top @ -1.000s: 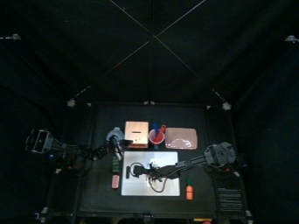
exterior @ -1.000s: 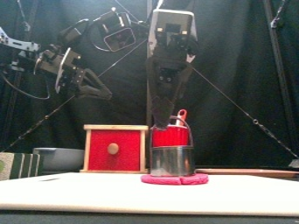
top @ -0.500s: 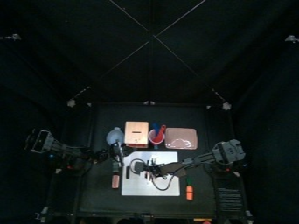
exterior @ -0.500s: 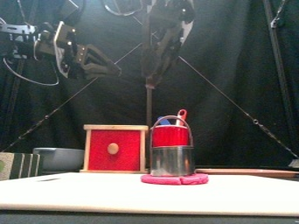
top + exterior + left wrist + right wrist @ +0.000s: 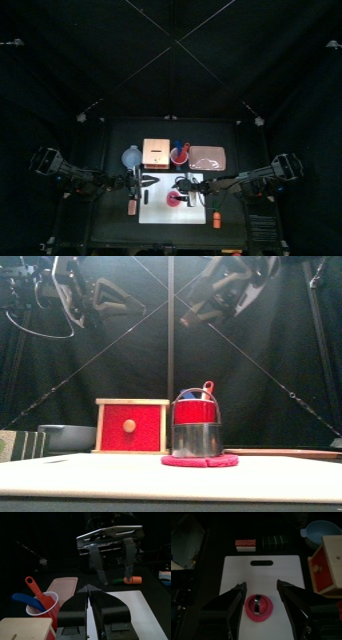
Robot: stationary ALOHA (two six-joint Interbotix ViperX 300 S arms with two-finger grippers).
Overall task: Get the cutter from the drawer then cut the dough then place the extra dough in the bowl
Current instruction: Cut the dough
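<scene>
The round metal cutter (image 5: 197, 439) stands on the flat pink dough (image 5: 201, 461) in the middle of the white cutting board (image 5: 158, 207). In the right wrist view the cutter (image 5: 258, 605) and dough (image 5: 258, 613) lie below and between my right gripper's (image 5: 260, 585) open jaws, apart from them. My right gripper (image 5: 217, 189) hangs high, over the board. My left gripper (image 5: 90, 590) is shut on nothing, raised over the board's left side (image 5: 139, 182). The wooden box with its red drawer front (image 5: 131, 426) stands behind, drawer shut. The blue-grey bowl (image 5: 130, 156) is at the box's left.
A red cup with toy knives (image 5: 182, 153) and the pink tray (image 5: 209, 158) stand behind the board at the right. A small orange toy (image 5: 214, 218) lies off the board's right edge, a red one (image 5: 131, 206) off its left edge. Dark sushi blocks (image 5: 274, 542) lie nearby.
My right gripper has risen and drawn back to the right, leaving the cutter standing on the dough. My left arm has also moved up.
</scene>
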